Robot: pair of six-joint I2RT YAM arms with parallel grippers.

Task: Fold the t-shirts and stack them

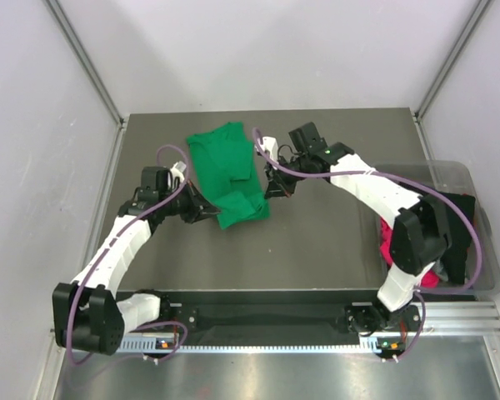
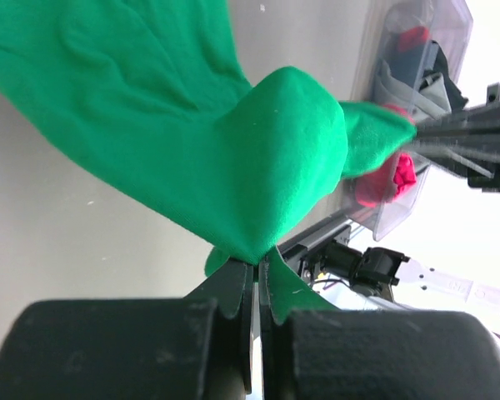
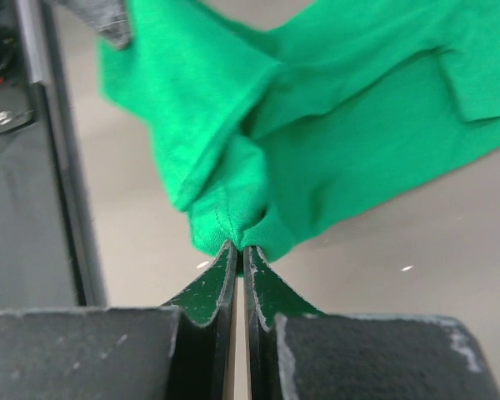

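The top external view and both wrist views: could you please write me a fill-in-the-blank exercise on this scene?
The soft fabric t-shirt on the grey table is bright ____. The left gripper and the right gripper are both ____ on it. The clear plastic bin stands at the table's ____ edge.
Missing words: green; shut; right.

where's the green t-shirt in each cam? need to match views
Top external: green t-shirt crumpled at centre, far half of the grey table.
Left wrist: fills the upper frame, a fold pinched in the left gripper.
Right wrist: upper centre and right, an edge pinched in the right gripper.
Shared landmark: that grey table under the shirt, in all three.
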